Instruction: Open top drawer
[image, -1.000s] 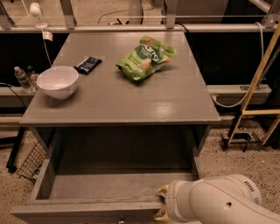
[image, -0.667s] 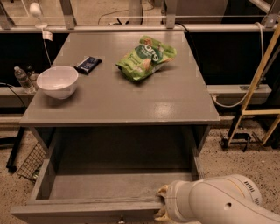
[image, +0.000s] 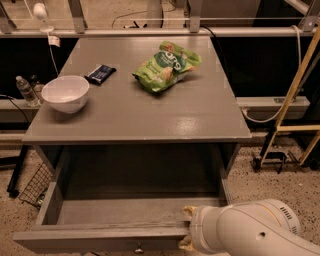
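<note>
Top drawer (image: 120, 215) stands pulled out beneath the counter's (image: 150, 117) front edge, with its knob (image: 138, 247) at the centre of the front panel. My gripper (image: 186, 229) sits at the right part of that panel, below the right half of the counter's front edge. It is open and does not clasp the panel.

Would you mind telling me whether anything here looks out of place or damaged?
Nothing stands out. The top drawer is pulled out, with the tool at the right of its front panel. On the table, the white bowl sits upright, and the green bag and dark packet lie flat, nothing spilled.
</note>
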